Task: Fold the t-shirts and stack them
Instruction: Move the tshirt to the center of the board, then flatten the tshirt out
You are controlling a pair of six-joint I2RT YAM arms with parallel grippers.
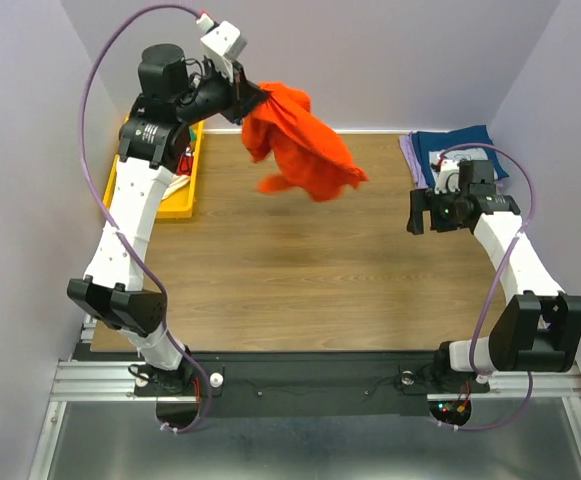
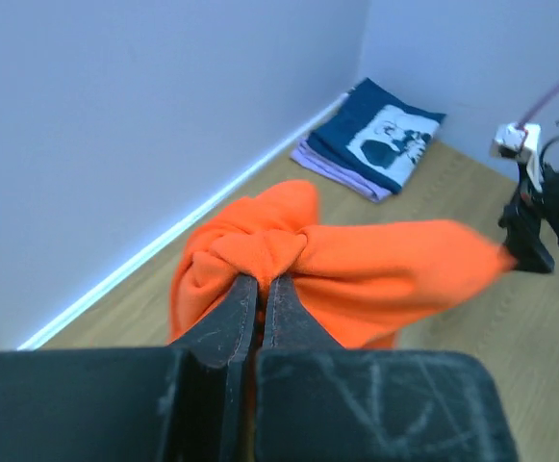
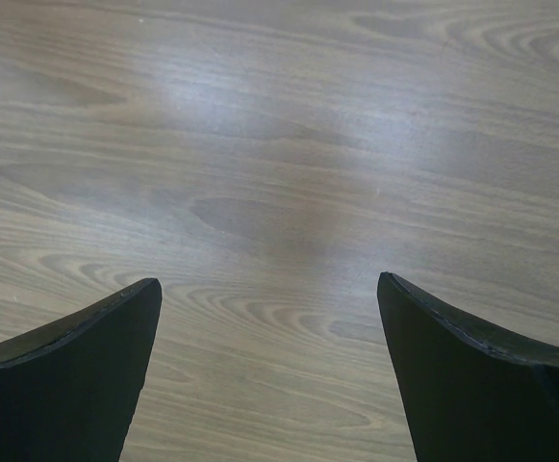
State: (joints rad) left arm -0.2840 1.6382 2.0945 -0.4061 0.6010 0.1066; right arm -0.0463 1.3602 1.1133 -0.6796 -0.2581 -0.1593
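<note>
Left gripper point(image 2: 263, 279) pinches the bunched bright orange cloth t-shirt point(image 1: 295, 140) above the wooden bench point(image 1: 300, 280); right gripper point(image 3: 269, 281) gapes wide, empty.

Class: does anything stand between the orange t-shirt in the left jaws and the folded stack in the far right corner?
Nothing visible does. The orange t-shirt hangs from the left gripper, jaws shut; bare table runs to the stack's navy t-shirt. The right gripper, jaws open, hovers beside that path.

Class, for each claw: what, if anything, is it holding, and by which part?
Left claw: shut on a bunched fold of the orange t-shirt, which hangs from it; which part is unclear. Right claw: open, holding nothing.
</note>
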